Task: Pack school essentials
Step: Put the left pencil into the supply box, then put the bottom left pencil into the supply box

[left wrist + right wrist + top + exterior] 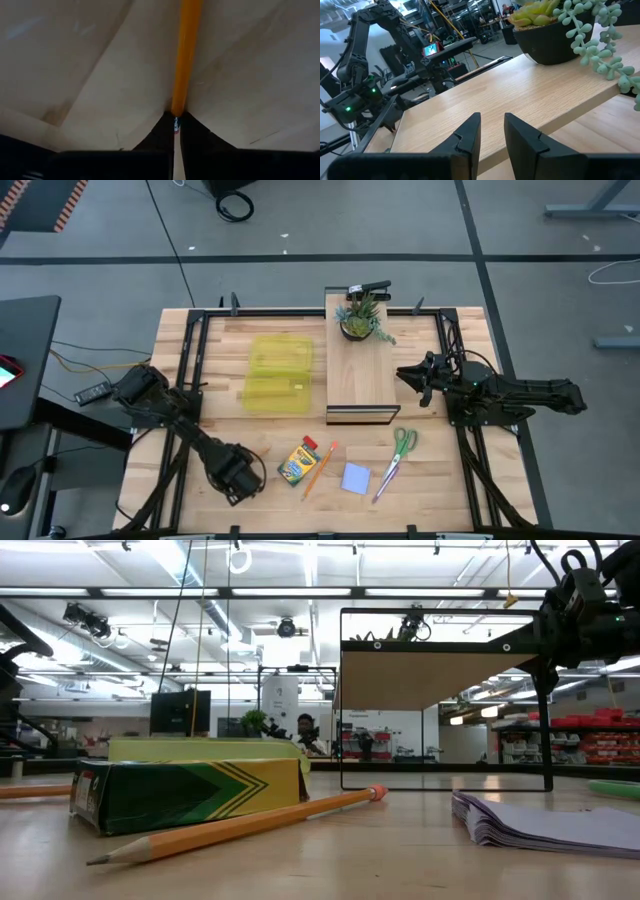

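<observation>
Left wrist view shows the left tool (pixel 175 122) clenched next to an orange pencil (pixel 184 55) low over the counter (pixel 90 75), likely needing carrying to the translucent yellow case (pixel 277 372); right tool (pixel 492 131) waits released.

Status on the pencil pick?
Left gripper shut next to orange pencil. Right gripper open, idle beside plant shelf. Nothing blocking.

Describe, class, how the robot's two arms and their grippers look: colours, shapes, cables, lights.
Both arms are black and jointed, built of chunky segments. The left gripper ends in two dark, tapering wedge-shaped fingers. The right gripper has two matte black, angular fingers with stepped edges. The left arm, seen from the right wrist view, carries black cables and small green lights.
</observation>
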You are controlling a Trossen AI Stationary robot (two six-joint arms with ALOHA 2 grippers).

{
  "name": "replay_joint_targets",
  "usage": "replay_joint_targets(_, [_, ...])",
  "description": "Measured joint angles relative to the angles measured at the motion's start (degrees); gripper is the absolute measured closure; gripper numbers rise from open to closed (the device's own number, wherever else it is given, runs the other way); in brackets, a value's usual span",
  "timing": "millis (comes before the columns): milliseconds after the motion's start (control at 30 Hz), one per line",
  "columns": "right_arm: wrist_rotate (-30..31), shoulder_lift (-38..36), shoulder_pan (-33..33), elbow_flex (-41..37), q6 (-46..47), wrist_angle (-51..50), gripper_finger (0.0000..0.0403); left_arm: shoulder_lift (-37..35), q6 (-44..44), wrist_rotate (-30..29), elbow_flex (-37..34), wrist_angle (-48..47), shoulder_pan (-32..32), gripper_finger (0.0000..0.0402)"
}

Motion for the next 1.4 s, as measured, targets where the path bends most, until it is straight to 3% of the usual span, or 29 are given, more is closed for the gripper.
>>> replay_joint_targets(233, [0.0, 0.0, 0.0, 0.0, 0.0, 0.0, 0.0310, 0.1, -0.5, -0.9, 0.5, -1.7, -0.2, 0.0396])
replay_joint_targets(767, [0.0, 0.0, 0.0, 0.0, 0.0, 0.0, 0.0310, 0.5, -0.7, -10.4, 5.5, -12.4, -1.2, 0.0399])
replay_joint_targets(1400, [0.0, 0.0, 0.0, 0.0, 0.0, 0.0, 0.0310, -1.7, 2.5, -12.0, 6.4, -13.9, -1.2, 0.0400])
